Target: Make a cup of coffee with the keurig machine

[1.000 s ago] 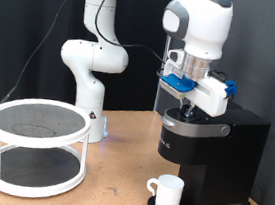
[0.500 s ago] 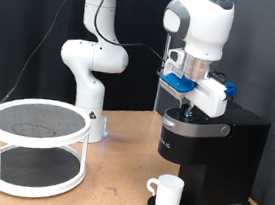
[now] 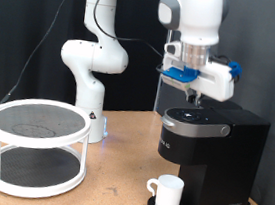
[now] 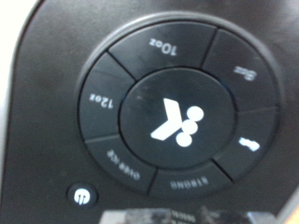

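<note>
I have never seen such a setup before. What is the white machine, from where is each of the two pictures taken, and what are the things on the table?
The white machine is a robot arm; at its end is the tool that grasps things. One picture comes from a camera standing in the room. The other comes from a camera on the arm's hand, looking straight down.

In the room picture, the tool hangs just above the top of the black coffee machine, and nothing shows between its fingers. A white cup stands on the machine's base, under the spout. At the left of that picture stands a white round two-level stand.

The hand camera shows the machine's round button panel from close: buttons marked 10oz, 12oz, STRONG and OVER ICE around a centre logo button. The tool itself does not show clearly there.
</note>
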